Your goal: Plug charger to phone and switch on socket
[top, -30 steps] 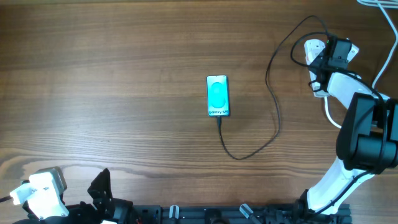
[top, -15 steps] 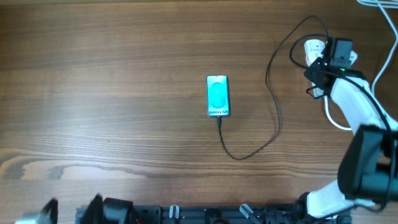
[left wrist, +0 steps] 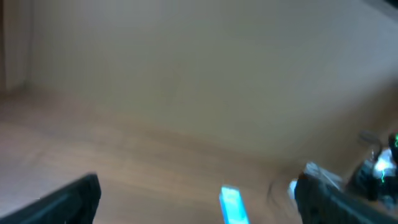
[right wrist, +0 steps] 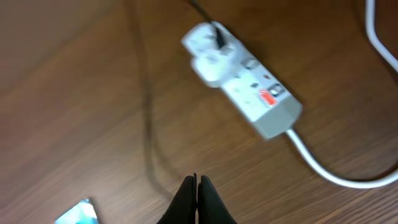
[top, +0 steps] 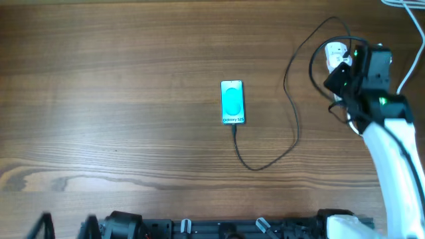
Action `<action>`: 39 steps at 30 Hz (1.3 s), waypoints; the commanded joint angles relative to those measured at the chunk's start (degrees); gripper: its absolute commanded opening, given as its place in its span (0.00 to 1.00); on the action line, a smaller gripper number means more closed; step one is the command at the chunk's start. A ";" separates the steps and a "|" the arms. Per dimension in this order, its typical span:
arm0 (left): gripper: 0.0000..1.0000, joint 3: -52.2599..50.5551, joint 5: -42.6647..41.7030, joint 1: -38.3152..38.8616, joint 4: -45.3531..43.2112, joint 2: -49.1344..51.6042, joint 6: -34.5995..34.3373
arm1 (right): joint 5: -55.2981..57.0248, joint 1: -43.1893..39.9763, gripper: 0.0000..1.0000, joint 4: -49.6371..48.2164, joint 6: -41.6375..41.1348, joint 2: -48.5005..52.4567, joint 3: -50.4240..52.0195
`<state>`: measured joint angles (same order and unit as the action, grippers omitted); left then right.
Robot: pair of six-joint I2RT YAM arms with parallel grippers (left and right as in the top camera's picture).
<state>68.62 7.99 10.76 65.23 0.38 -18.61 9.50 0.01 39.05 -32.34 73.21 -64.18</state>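
The phone (top: 232,101) lies flat mid-table with its cyan screen up. The black charger cable (top: 292,126) runs from the phone's near end in a loop to the white socket (top: 334,50) at the far right. My right gripper (top: 337,78) is shut and empty, hovering just in front of the socket. In the right wrist view its fingertips (right wrist: 197,198) are pressed together, with the socket (right wrist: 249,81) and its red-marked switch (right wrist: 268,95) ahead. My left gripper (left wrist: 199,208) is open and empty; the phone (left wrist: 231,205) shows far ahead between its fingers.
A thick white cable (right wrist: 336,171) trails from the socket toward the right edge. A second white cable (top: 415,20) runs along the far right corner. The left arm is almost out of the overhead view at the bottom left.
The right arm has risen and drawn back a little from the socket. The left arm has pulled almost out of the overhead view at the bottom left.
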 commanded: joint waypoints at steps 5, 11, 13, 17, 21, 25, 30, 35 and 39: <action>1.00 -24.24 9.86 -0.22 -29.14 0.00 -1.38 | -0.52 10.38 0.05 6.69 -4.24 -14.43 0.00; 1.00 -47.43 4.50 -0.22 -54.55 0.11 -1.33 | -0.52 16.20 0.05 8.70 -5.31 -19.39 0.00; 1.00 -53.37 1.79 -0.22 -60.98 0.85 -1.18 | -0.52 17.73 0.04 8.70 -5.33 -20.70 0.00; 1.00 -59.06 0.37 -0.22 -65.85 5.09 -1.16 | -0.52 20.46 0.04 8.66 -5.40 -22.05 0.00; 1.00 -60.06 0.39 -0.22 -67.89 12.09 -1.18 | -0.50 22.62 0.04 8.46 -7.21 -22.08 0.00; 1.00 -60.06 0.37 -0.22 -71.60 20.65 -1.33 | -0.31 24.20 0.04 7.48 -7.32 -22.12 0.00; 1.00 -60.06 -2.03 -0.22 -80.67 32.65 -1.60 | -0.31 24.57 0.05 6.64 -7.13 -22.43 0.00; 1.00 -60.06 -10.54 -0.22 -94.55 35.65 -1.64 | -0.04 24.57 0.04 7.37 -5.14 -23.96 0.00; 1.00 -60.06 -10.47 -0.22 -94.01 31.15 -1.62 | -0.09 24.57 0.04 7.61 -5.16 -25.09 0.00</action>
<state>8.25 -0.25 10.76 -29.95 35.03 -20.10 9.04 24.25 46.35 -38.35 49.36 -64.18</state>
